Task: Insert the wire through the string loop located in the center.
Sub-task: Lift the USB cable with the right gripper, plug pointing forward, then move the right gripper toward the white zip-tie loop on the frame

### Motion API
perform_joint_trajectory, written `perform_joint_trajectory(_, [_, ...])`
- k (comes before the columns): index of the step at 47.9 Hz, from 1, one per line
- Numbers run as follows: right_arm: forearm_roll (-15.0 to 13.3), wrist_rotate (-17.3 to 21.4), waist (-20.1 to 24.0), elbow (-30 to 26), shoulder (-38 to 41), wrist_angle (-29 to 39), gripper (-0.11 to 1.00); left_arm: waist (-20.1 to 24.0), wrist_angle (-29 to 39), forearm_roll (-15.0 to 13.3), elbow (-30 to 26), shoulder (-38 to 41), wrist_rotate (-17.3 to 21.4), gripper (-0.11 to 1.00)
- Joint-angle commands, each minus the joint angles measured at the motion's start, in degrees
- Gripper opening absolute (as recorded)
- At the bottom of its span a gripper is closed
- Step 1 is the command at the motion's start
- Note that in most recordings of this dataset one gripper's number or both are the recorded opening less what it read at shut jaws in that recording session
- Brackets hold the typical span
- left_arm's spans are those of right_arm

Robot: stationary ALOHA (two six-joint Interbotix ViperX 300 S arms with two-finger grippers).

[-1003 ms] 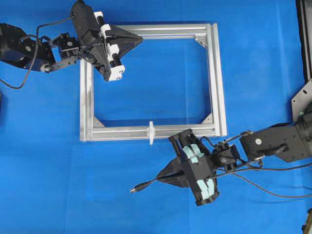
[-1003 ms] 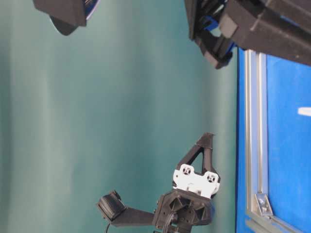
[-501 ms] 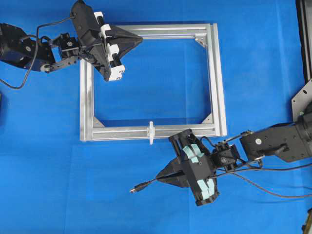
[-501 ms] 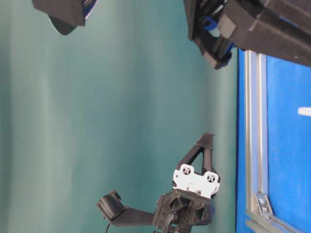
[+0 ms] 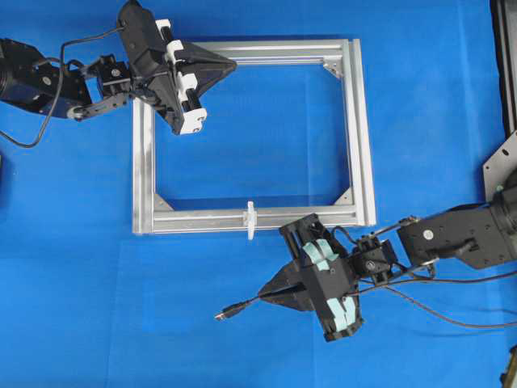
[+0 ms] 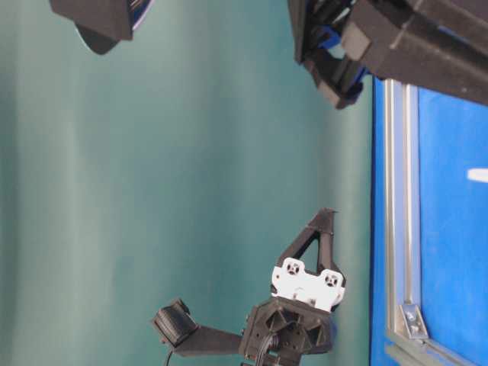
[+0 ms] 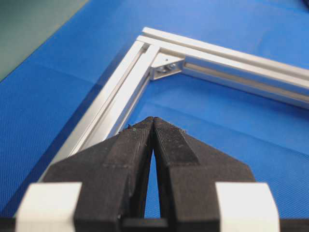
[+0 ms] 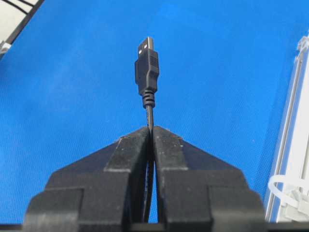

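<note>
Wire [image 8: 147, 72] clamped in right gripper [image 8: 150, 133], jaws closed on the cable just behind the plug, metal tip pointing away over bare blue worktop [image 5: 97, 307]. Seen from overhead, plug lying left of right gripper [image 5: 271, 293], long axis running left and slightly toward the viewer — aimed away from the target. String loop [image 5: 250, 220] standing upright at mid-length of the near rail of silver frame [image 5: 359, 129], beyond the plug and a little right of it; right arm much the nearer. Farther off, left gripper [image 5: 226, 66] closed on nothing, over the frame's far left corner. Loop opening too small to make out — cut off at the wrist view's edge.
</note>
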Motion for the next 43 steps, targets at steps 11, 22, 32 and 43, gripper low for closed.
perform_joint_trajectory(11, [0.0,0.0,0.3,-0.8,-1.5,-0.5,-0.02,0.1,-0.3,0.1,-0.8,-1.7,0.0,0.0])
perform_joint_trajectory(22, [0.6,0.3,0.2,3.9,-4.5,-1.1,-0.02,0.1,-0.3,0.2,-0.8,-1.7,0.0,0.0])
perform_joint_trajectory(32, [1.8,0.3,0.2,10.0,-8.6,-1.6,-0.02,0.2,-0.3,0.2,-0.8,-1.7,0.0,0.0])
perform_joint_trajectory(43, [2.5,0.3,0.3,15.0,-12.6,-1.9,-0.02,0.1,-0.3,0.1,-0.8,-1.7,0.0,0.0])
